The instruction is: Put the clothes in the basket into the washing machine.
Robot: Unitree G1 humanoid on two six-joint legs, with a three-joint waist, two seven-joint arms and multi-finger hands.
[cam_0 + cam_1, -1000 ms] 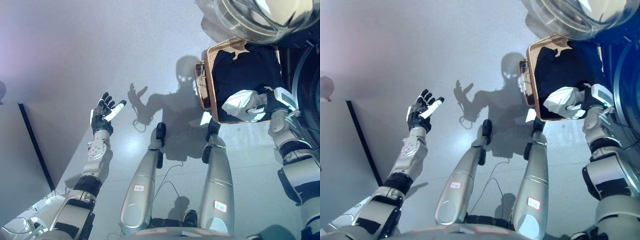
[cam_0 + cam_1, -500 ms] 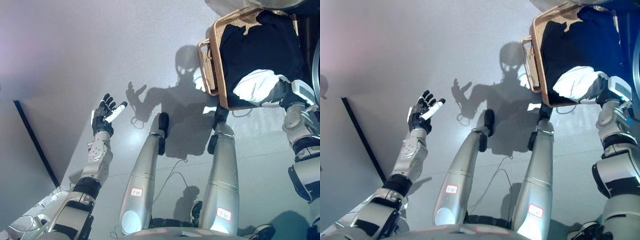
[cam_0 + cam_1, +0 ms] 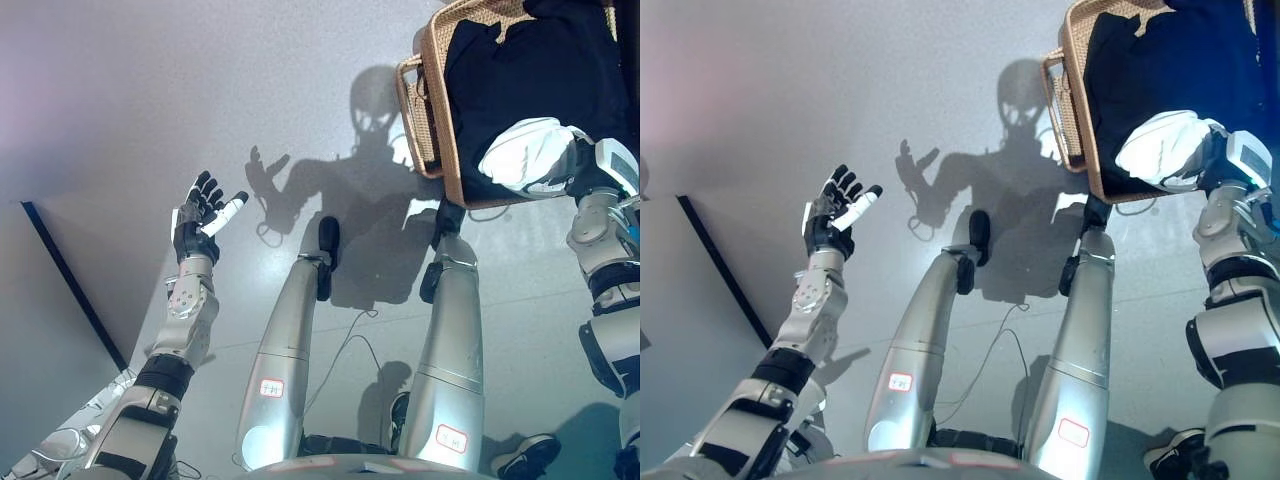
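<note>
Grey floor (image 3: 200, 90) lay bare; your right hand (image 3: 577, 168) reached into the basket (image 3: 432, 110), fingers buried in white clothing (image 3: 528, 155), grip unclear; your left hand (image 3: 198, 212) hung open, clear.

No text, number or sign can be read. Nothing legible is seen on the wicker basket (image 3: 432, 110), the dark clothes (image 3: 530, 70) or the white garment (image 3: 530, 155); any small print there is perhaps too faint.
</note>
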